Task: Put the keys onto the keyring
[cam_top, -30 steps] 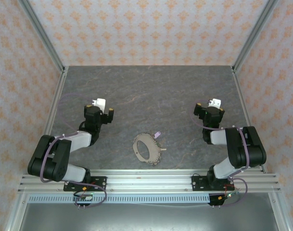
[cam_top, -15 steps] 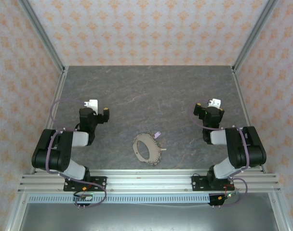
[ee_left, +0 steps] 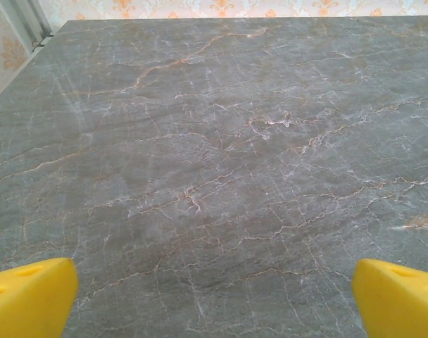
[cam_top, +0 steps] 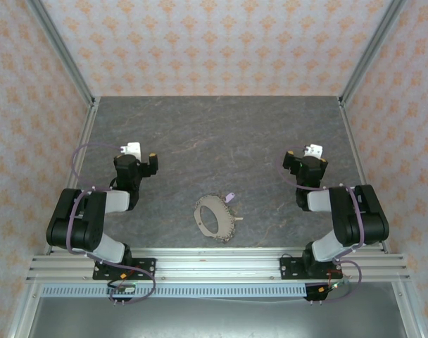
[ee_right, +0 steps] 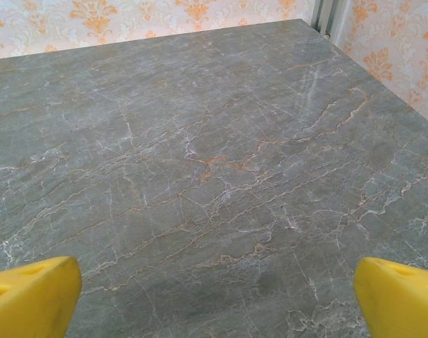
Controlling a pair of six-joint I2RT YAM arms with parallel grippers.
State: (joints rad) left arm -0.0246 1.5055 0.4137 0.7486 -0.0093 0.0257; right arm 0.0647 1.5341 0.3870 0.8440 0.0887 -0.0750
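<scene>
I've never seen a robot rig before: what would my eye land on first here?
The toothed, tan keyring lying flat near the front middle of the grey marbled table stands out first. On either side of it, the left end effector and right end effector hover open, yellow-tipped, holding nothing.

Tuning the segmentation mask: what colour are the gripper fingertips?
Yellow fingertips, clearest in the left wrist view.

You have a grey, marble-patterned table (cam_top: 221, 134) veined with tan. The keyring (cam_top: 215, 219) lies flat on it. Just beyond the keyring, toward its right, a small pale-lilac tag (cam_top: 230, 196) rests on the table; whether it touches the keyring is unclear.
</scene>
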